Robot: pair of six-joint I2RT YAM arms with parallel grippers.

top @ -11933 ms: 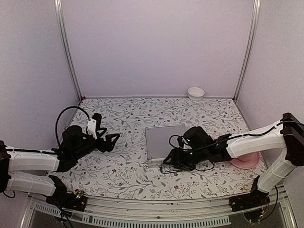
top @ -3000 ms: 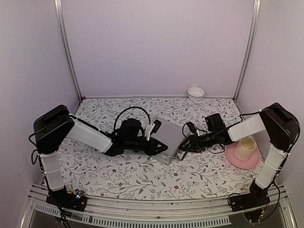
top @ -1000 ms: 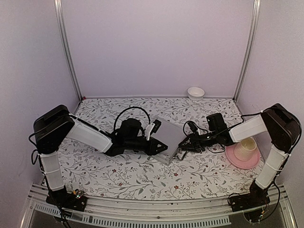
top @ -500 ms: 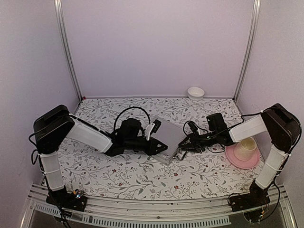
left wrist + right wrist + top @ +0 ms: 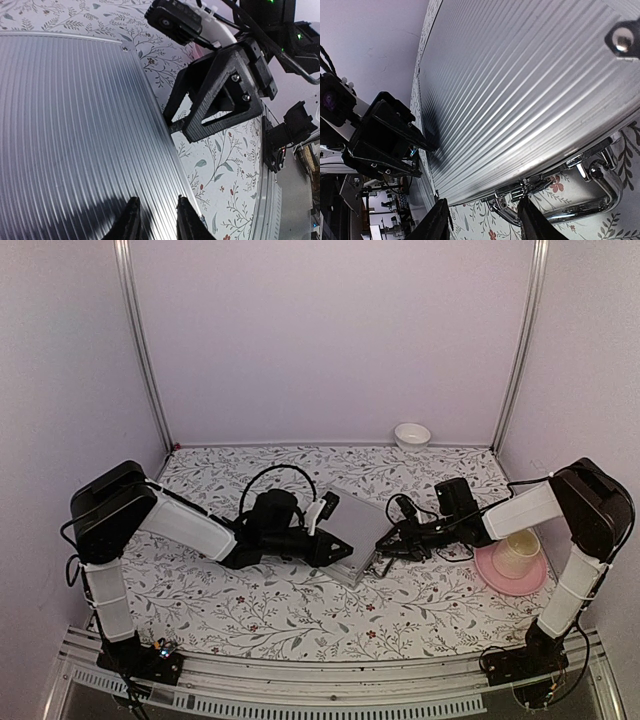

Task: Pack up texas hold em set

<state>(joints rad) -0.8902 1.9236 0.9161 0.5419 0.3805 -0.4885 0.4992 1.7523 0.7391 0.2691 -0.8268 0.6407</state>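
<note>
The silver ribbed briefcase [image 5: 360, 518] lies closed and turned diagonally at the table's middle. My left gripper [image 5: 340, 552] rests its tips on the lid [image 5: 75, 125] near the case's near corner. Its fingers [image 5: 131, 226] stand a narrow gap apart with nothing between them. My right gripper [image 5: 386, 544] is open at the case's handle side. In the right wrist view its fingers [image 5: 438, 222] straddle a chrome latch [image 5: 520, 192] without touching it, beside the chrome handle [image 5: 592, 195]. Cards, chips and button are out of view.
A cream cup [image 5: 518, 552] stands on a pink plate [image 5: 500, 582] inside the bend of my right arm. A small white bowl [image 5: 412, 435] sits at the back wall. Metal posts and walls enclose the floral table [image 5: 260, 610].
Nothing has visibly moved in the last second. Since the earliest frame the case has turned diagonal, the left gripper has come onto its lid, and the right arm has shifted to its right side.
</note>
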